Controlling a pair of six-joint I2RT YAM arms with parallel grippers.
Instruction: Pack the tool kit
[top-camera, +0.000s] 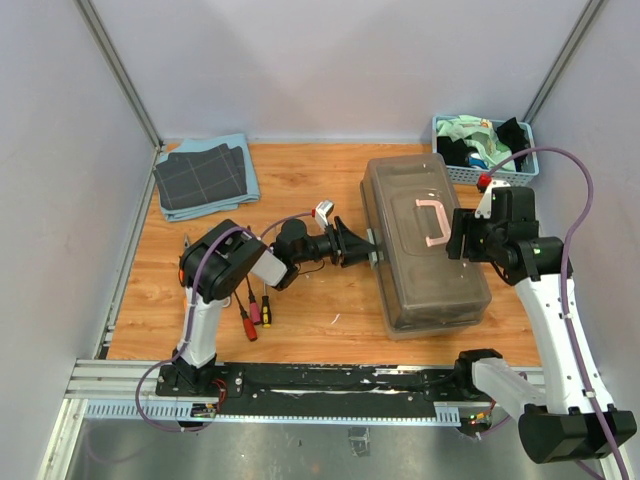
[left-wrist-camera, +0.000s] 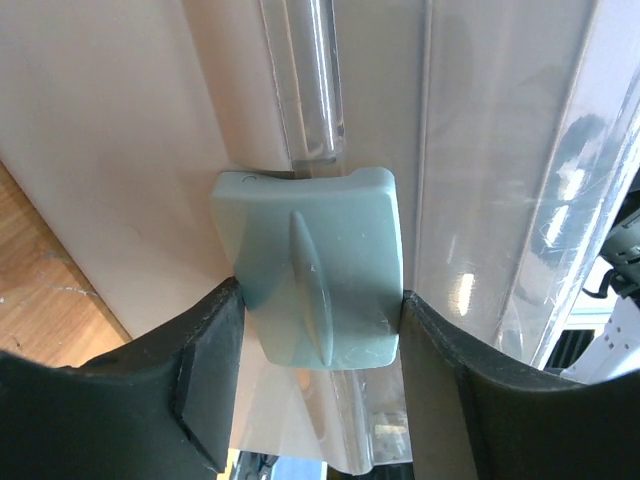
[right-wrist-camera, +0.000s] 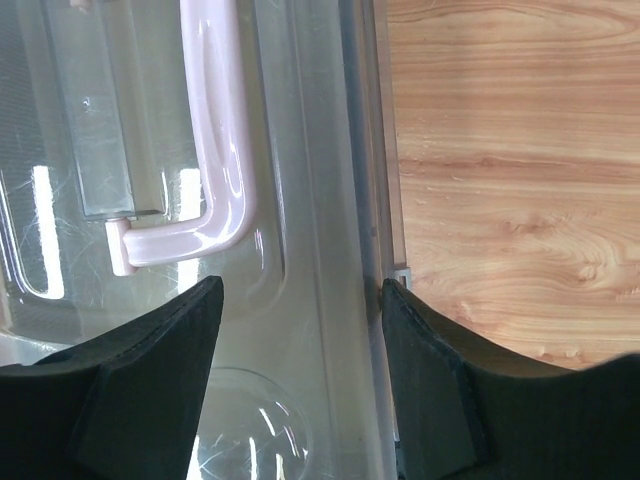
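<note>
Risks:
- Left gripper (top-camera: 370, 249) was closed on the latch (left-wrist-camera: 315, 265) at the box's 9 o'clock side, with the fingers touching both latch flanks.
- The latch looked smooth and rounded. An off-axis pull could let it slip free, or could drag the whole box (top-camera: 410, 285) across the table (top-camera: 330, 180) instead of working the catch.
- Right gripper (top-camera: 457, 240) stood part open astride the lid's 3 o'clock rim and held nothing. With no brace there, the box could skid or tip toward 9 o'clock.
- Screwdrivers (top-camera: 255, 312) lay loose at 7 o'clock, well apart from the box. With the lid shut on them outside, packing was judged incomplete.

Appearance:
- The box sat right of table centre, toward 3 o'clock, with its long axis roughly 12 to 6.
- It had a grey-beige body, a translucent lid (right-wrist-camera: 300, 150) that was down, and a pink handle (top-camera: 432, 222) lying flat on top.
- The lid surface was glossy and scuffed, with glare. The contents could not be made out.
</note>
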